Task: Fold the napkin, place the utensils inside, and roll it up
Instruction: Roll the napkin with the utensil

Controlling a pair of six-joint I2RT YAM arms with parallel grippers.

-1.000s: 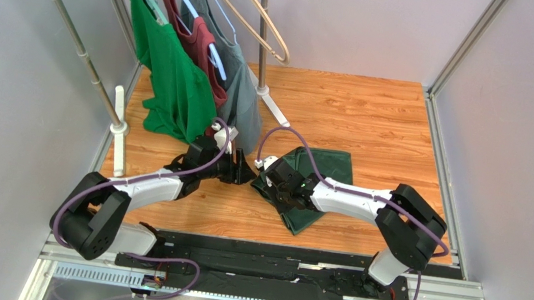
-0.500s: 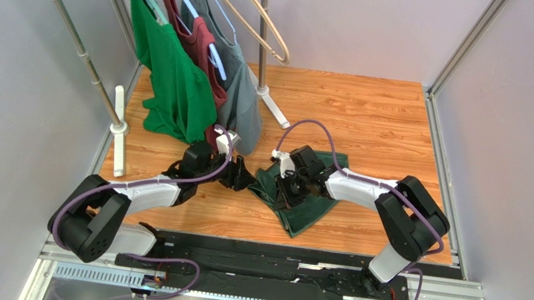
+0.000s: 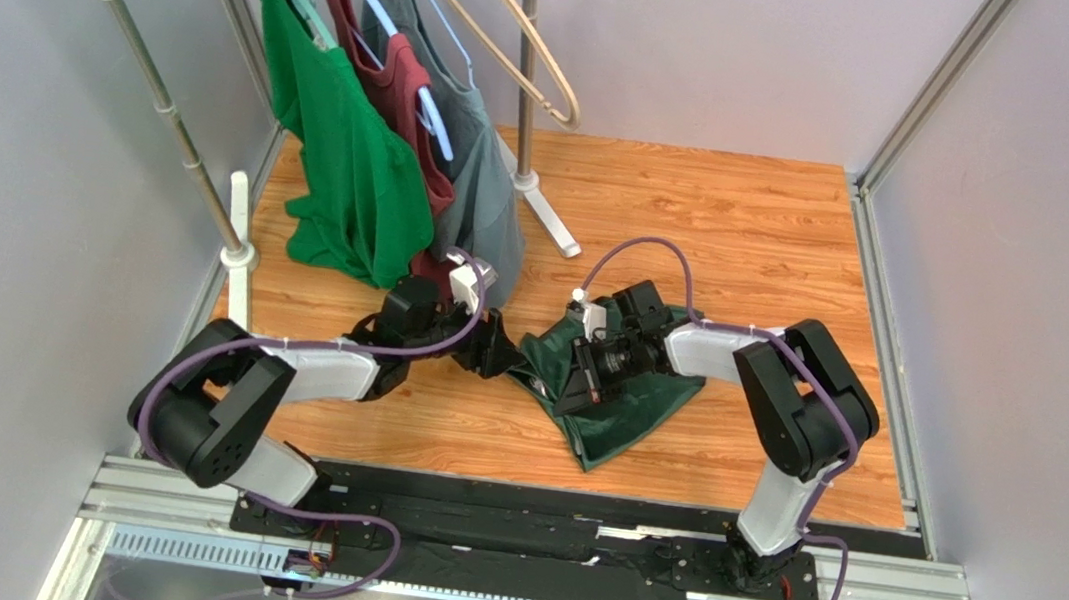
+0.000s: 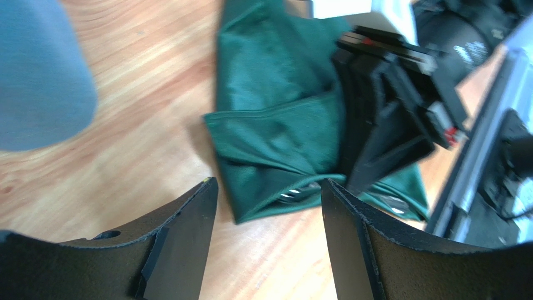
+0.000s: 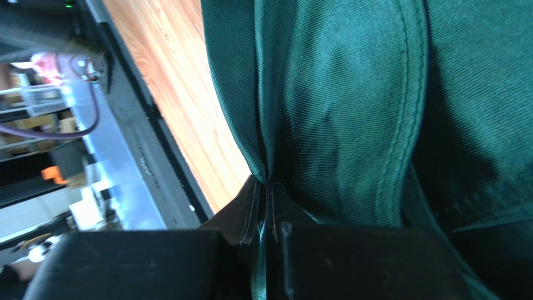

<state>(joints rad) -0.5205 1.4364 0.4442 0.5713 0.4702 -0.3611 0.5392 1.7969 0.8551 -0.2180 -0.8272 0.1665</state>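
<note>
Left wrist: rumpled dark-green napkin [image 4: 275,134]

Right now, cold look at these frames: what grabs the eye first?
The dark green napkin lies bunched mid-table, with the right gripper pinched shut on one of its folds. The left gripper hangs open just off the napkin's left edge, where a silver fork peeks out of the fold. Back left, a bright green shirt hangs on a hanger.

Wood-grain tabletop [image 3: 747,219]; grey walls [image 3: 25,182]; clothes rack [image 3: 168,123] with hanging shirts [image 3: 347,143] far left.
</note>
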